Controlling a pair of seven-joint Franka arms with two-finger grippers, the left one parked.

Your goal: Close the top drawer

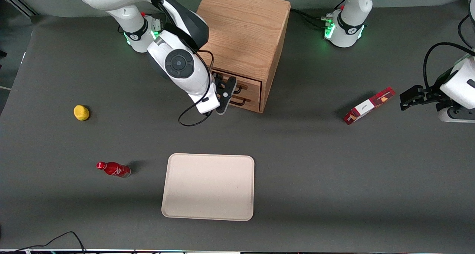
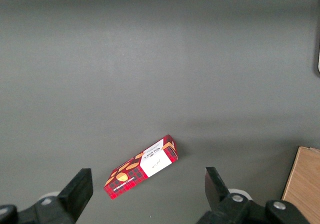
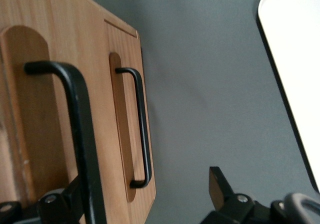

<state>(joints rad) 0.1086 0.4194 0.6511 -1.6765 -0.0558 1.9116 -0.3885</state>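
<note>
The wooden cabinet (image 1: 245, 31) stands toward the working arm's end of the table, its drawers facing the front camera. The top drawer (image 1: 250, 82) has a black wire handle (image 3: 80, 134) on a raised strip (image 3: 25, 108). Its front looks about level with the lower drawer front (image 3: 117, 83). My right gripper (image 1: 225, 96) is open and empty, right in front of the drawer fronts. In the right wrist view the gripper (image 3: 144, 186) has one finger (image 3: 62, 204) beside the top drawer's handle, and the other finger (image 3: 220, 186) is over the bare table.
A cream tray (image 1: 207, 187) lies nearer the front camera than the cabinet and also shows in the right wrist view (image 3: 300, 83). A lemon (image 1: 81, 112) and a red bottle (image 1: 113, 169) lie toward the working arm's end. A red box (image 1: 368, 106) lies toward the parked arm's end.
</note>
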